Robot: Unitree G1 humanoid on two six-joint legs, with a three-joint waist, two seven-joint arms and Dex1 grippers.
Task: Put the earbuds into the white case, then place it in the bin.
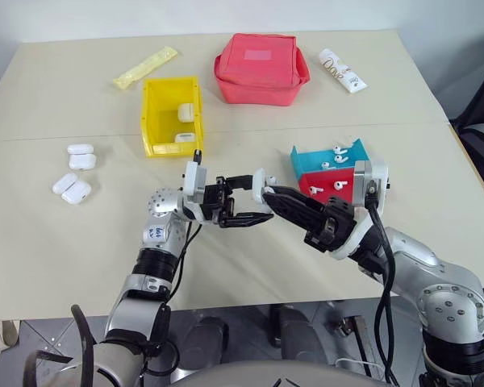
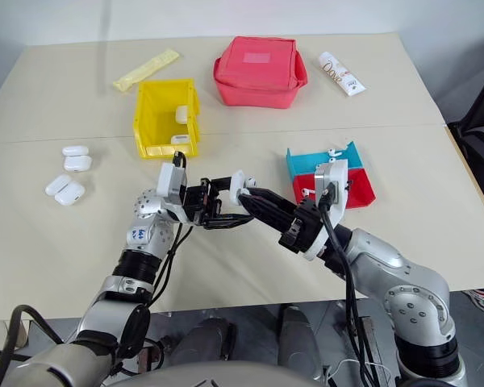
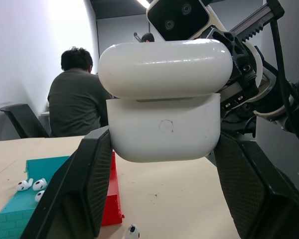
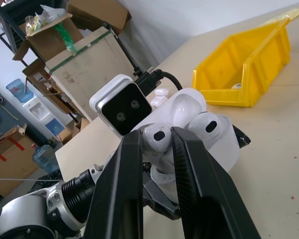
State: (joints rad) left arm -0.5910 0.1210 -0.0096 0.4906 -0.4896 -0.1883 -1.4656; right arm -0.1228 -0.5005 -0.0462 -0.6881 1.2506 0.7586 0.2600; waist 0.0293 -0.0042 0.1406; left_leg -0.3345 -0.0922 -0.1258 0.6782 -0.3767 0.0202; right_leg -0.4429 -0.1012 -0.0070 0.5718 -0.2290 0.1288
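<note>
A: Glossy white rounded plastic case (image 3: 164, 122) sits clamped between the left gripper (image 3: 159, 194) fingers, lid open.

B: Right gripper (image 4: 157, 149) pinches a tiny white plastic earbud (image 4: 157, 137) beside its seated twin; tilted, it could slip off.

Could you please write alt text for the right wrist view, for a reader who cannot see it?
The right gripper pinches a white earbud over the open white case, where a second earbud already sits. The left gripper holds the case from below, above a beige table; the yellow bin stands behind.
</note>
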